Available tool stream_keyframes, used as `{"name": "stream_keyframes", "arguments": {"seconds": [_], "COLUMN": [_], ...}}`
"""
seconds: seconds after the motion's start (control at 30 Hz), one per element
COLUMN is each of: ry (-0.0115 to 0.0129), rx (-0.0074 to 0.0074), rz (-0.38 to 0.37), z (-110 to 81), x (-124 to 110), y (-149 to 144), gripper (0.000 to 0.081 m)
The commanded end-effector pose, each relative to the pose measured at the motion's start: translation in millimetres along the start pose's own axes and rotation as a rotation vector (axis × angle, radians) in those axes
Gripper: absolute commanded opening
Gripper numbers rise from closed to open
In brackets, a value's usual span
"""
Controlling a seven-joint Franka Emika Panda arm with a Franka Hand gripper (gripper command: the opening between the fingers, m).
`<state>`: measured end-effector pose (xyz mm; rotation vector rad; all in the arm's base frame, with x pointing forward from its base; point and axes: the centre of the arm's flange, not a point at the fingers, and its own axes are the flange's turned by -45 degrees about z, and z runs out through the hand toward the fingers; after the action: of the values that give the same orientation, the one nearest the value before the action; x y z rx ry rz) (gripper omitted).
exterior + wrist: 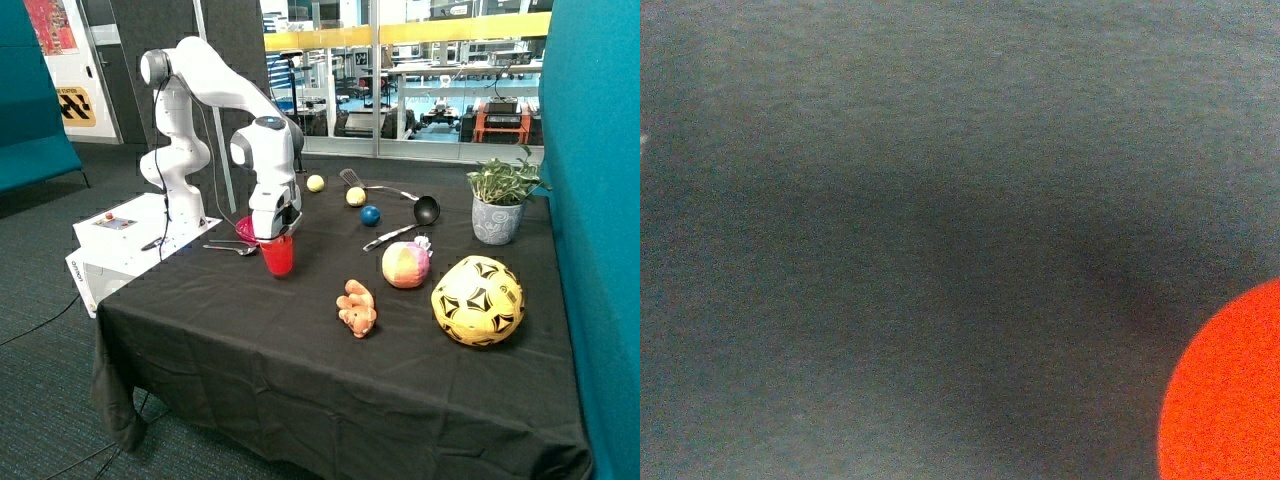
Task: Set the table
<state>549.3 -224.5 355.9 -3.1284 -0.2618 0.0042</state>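
Fingers [277,240] seemingly around red cup [278,256]

The outside camera stands off a corner of the table [300,370], raised and looking down across the black cloth toward glass walls at twelve o'clock, the arm at ten o'clock. The wrist camera faces straight down, very near the cloth (filling its frame). Both views share the red cup [278,255] [1230,395].

I saw the table [250,340] under its plain black cloth, draped over top and sides to near the carpet. It stood level, touching the robot's white base at one end.
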Motion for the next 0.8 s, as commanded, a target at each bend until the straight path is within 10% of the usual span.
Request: {"name": "stream_keyframes", "arguments": {"seconds": [0.0, 0.77], "ry": [0.0024, 0.0022], "rx": [-0.0025, -0.0027], "rz": [-0.051, -0.197], "z": [-8.5, -14.0], "x": [-4.0, -25.5], "y": [-32.8, -110.2], "gripper": [0.0, 0.0]}}
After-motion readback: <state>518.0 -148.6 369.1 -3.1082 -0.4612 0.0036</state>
